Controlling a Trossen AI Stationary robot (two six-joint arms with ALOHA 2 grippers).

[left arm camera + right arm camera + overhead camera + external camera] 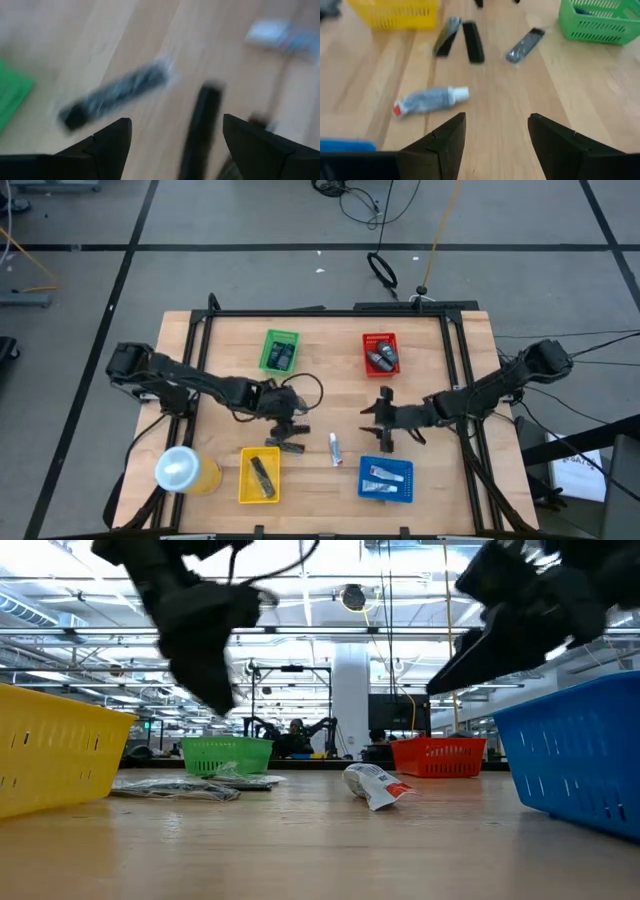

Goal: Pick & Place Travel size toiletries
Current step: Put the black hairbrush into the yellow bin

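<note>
- The left gripper [290, 423] is held over the middle of the table [330, 345], just above a group of dark pieces [284, 446]; its fingers [107, 142] are seen spread wide in the left wrist view, with nothing between them.
- In the left wrist view, two dark oblong pieces are seen on the wood below that gripper: one lying aslant [115, 95], the other more upright in the picture [200, 127]. The view is blurred.
- The right gripper [382, 420] is held right of centre, over the bare wood just beyond the blue basket [386, 479]; its fingers [445, 142] are parted wide and nothing is gripped.
- A white tube [336, 448] with a red end is laid on the bare wood between the yellow basket [259, 475] and the blue basket, apart from both grippers. It is also seen in the right wrist view [431, 99] and, crumpled, in the low view [376, 785].
- Three dark pieces [470, 40] are seen in the right wrist view beyond the tube, near the yellow basket and the green basket [600, 20].
- A dark piece is held in the yellow basket, and whitish items in the blue basket.
- Dark items are held in the green basket [279, 351] and in the red basket [380, 353] at the far side.
- A yellow cup [186, 470] with a whitish lid is laid left of the yellow basket.
</note>
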